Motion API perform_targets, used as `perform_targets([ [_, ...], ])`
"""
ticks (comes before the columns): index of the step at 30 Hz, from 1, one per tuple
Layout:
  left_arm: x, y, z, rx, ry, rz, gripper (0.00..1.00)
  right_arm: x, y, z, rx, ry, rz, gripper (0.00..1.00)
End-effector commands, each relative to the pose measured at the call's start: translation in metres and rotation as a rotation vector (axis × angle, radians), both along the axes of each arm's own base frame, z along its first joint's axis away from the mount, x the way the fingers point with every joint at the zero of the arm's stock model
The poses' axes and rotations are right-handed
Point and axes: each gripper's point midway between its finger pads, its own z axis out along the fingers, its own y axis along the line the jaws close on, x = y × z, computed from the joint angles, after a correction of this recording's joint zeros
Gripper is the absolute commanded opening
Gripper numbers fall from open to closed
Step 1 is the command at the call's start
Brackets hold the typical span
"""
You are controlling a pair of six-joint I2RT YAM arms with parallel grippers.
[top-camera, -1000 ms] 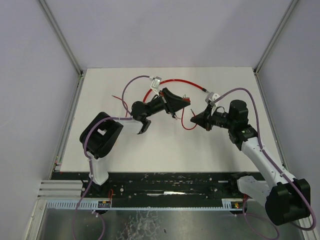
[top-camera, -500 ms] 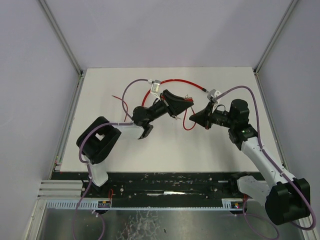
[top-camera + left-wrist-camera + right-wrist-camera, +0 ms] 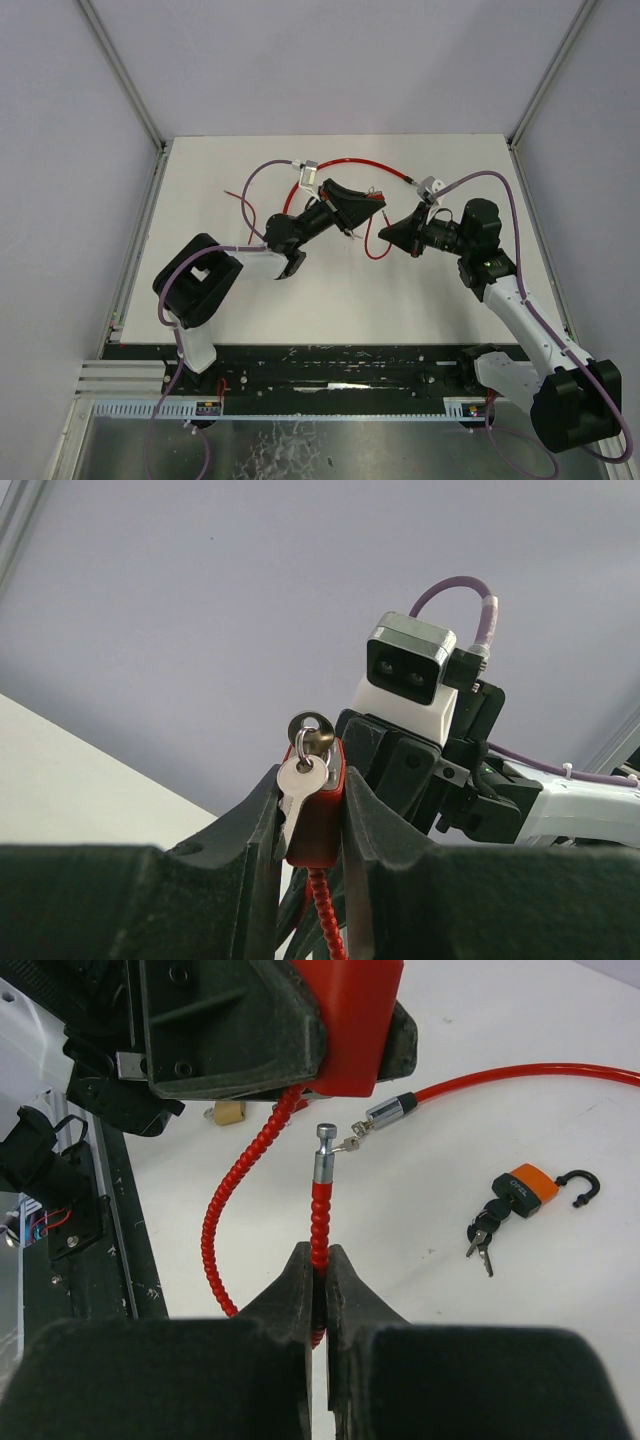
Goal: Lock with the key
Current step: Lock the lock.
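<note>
My left gripper [image 3: 357, 206] [image 3: 312, 785] is shut on the red lock body [image 3: 322, 820] and holds it above the table. A key [image 3: 312, 734] sits in the lock's top, and a second silver key [image 3: 297, 786] hangs from its ring. The lock body also shows in the right wrist view [image 3: 350, 1020]. My right gripper [image 3: 393, 232] [image 3: 319, 1255] is shut on the red coiled cable [image 3: 319, 1222]. The cable's metal pin [image 3: 323, 1152] points up at the lock body, a short gap below it. The coiled cable loops back to the lock [image 3: 374, 248].
An orange padlock [image 3: 524, 1187] with its shackle open and black-headed keys lies on the white table [image 3: 250, 300]. A smooth red cable [image 3: 520, 1078] with a metal end runs across the table behind. A small brass padlock [image 3: 228, 1112] lies under the left arm.
The left arm has shifted and carried the lock body slightly up and right. The right gripper has moved a little up and left with the cable end, closer to the lock.
</note>
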Motion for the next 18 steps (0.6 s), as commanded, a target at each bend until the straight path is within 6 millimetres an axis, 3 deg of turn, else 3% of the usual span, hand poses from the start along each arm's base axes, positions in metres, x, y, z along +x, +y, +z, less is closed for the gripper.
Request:
perform_targets([
  [1,-0.004,0.006,0.017,-0.049,-0.074,0.036,0.00,-0.014,0.011,0.031,0.055,-0.096,0.091,0.00],
  [18,-0.015,-0.005,0.016,-0.043,-0.087,0.012,0.00,-0.013,0.011,0.037,0.076,-0.091,0.081,0.00],
])
